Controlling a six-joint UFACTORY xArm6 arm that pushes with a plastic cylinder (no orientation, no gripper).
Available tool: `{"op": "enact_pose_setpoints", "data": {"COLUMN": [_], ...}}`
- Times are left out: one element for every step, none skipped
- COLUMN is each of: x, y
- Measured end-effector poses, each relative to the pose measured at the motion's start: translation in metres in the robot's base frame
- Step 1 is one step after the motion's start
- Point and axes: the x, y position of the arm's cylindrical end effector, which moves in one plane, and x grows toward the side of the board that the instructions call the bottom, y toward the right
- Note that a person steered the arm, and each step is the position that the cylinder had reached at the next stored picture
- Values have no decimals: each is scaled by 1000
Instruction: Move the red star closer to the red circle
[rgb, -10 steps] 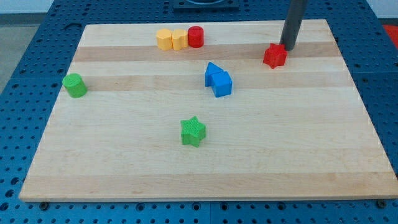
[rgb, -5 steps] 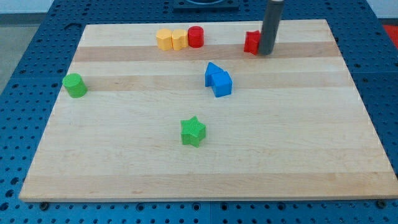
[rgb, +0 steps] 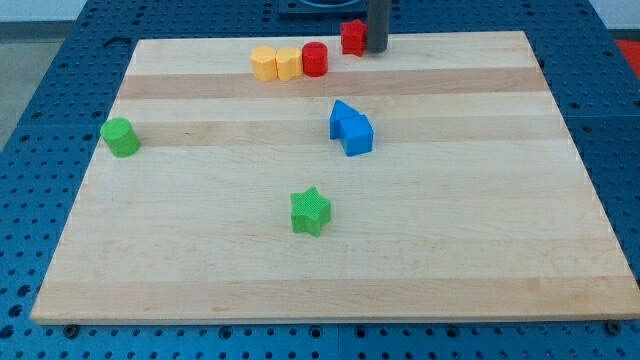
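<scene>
The red star (rgb: 352, 37) sits at the board's top edge, a little to the right of the red circle (rgb: 315, 59) and slightly above it, with a small gap between them. My tip (rgb: 377, 49) is right against the star's right side; the dark rod rises out of the view's top. The red circle stands at the right end of a row with two yellow blocks (rgb: 275, 63).
Two blue blocks (rgb: 350, 128) lie touching near the board's middle. A green star (rgb: 310, 211) lies below the centre. A green cylinder (rgb: 120, 137) stands near the left edge. The wooden board (rgb: 500, 230) rests on a blue perforated table.
My tip swept left and toward the view's top, pushing the red star from the board's right part up to the top edge near the red circle.
</scene>
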Motion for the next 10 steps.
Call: {"op": "enact_pose_setpoints", "data": {"x": [-9,-21,-21,-20,-21,-21,-20,-19,-20,-20], "y": [16,16,15,6,-15,-40,-63,-84,-106,-125]}}
